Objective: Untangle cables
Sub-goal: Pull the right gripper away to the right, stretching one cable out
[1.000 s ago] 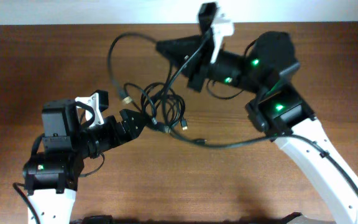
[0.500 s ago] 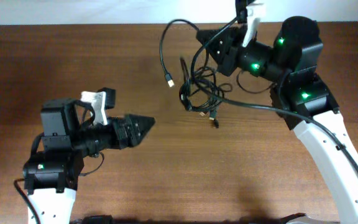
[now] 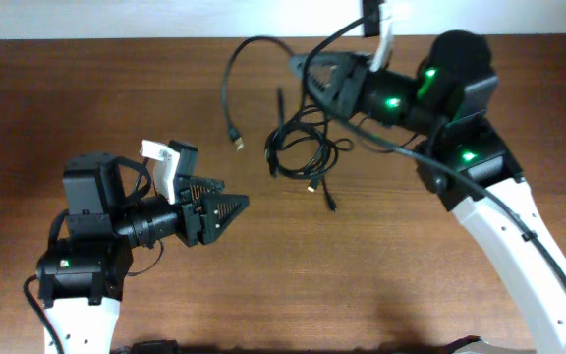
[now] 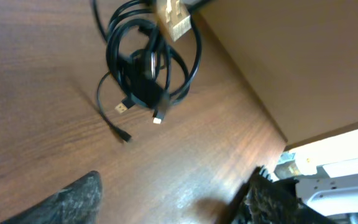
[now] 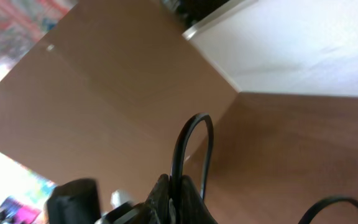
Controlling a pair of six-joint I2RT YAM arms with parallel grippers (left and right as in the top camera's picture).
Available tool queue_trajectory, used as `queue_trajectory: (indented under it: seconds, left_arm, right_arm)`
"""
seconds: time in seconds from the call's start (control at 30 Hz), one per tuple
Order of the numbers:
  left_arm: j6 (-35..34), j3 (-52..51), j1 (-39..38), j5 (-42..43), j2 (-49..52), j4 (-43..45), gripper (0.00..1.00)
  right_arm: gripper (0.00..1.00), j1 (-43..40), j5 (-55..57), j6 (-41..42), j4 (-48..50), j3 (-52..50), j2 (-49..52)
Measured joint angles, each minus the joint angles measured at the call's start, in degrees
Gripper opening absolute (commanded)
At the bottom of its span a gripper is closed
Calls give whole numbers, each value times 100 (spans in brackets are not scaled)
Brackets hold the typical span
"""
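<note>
Since the view half a second ago, the right gripper has shifted a little leftward along the top of the overhead frame, and the cables have travelled with it. One second ago the left gripper sat against the bundle; I now see it well apart from the bundle, at lower left of centre, pointing right.

Right arm: the right gripper is pinched on a strand of the cables. My right wrist view confirms this, with a black loop rising out of the closed fingers at the bottom centre of that frame.

Cables: the bundle of thin black loops lies just below the right gripper, in the upper centre of the overhead frame. One long strand arcs up and left from the grip and ends in a plug left of the bundle. Two more ends trail down and right of it. I cannot tell whether the lower loops rest on the table or hang just above it.

Left arm: its fingers stand spread wide at the two bottom corners of my left wrist view, with nothing between them. In that view the cables occupy the upper left, and a blurred gold-coloured plug sits at the top edge.
</note>
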Motion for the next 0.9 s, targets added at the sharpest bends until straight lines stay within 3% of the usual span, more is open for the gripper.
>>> queue_trajectory:
  seconds: [0.03, 0.07, 0.2, 0.23, 0.27, 0.3, 0.37, 0.47, 0.57, 0.73, 0.9]
  left_arm:
    - [9, 0, 0, -7, 0, 2, 77]
    - [11, 0, 0, -4, 0, 4, 81]
    - [15, 0, 0, -160, 0, 0, 78]
    - [-28, 0, 0, -323, 0, 0, 69]
    - [-105, 0, 0, -518, 0, -9, 54]
    - [-142, 0, 0, -595, 0, -2, 49]
    - [-201, 0, 0, -704, 0, 20, 51]
    - [-223, 0, 0, -765, 37, 131, 63]
    - [-332, 0, 0, -789, 192, 173, 64]
    - [-398, 0, 0, -789, 466, 177, 54]
    - [-452, 0, 0, -785, 605, 212, 37]
  right_arm:
    - [4, 118, -33, 35, 57, 0, 0]
    - [4, 243, -61, 57, 181, 0, 0]
    - [4, 535, -125, 214, 664, 0, 0]
    - [4, 595, -153, 341, 846, 0, 0]
    - [4, 603, -153, 376, 922, 0, -2]
    - [4, 603, -151, 450, 973, 0, -2]
    - [4, 603, -170, 667, 988, 0, 0]
    - [4, 680, -216, 828, 1082, 0, 0]
    - [4, 804, -240, 927, 1084, 0, 0]
    - [4, 826, -356, 942, 1084, 0, 0]
    - [4, 1064, -369, 944, 1080, 0, 0]
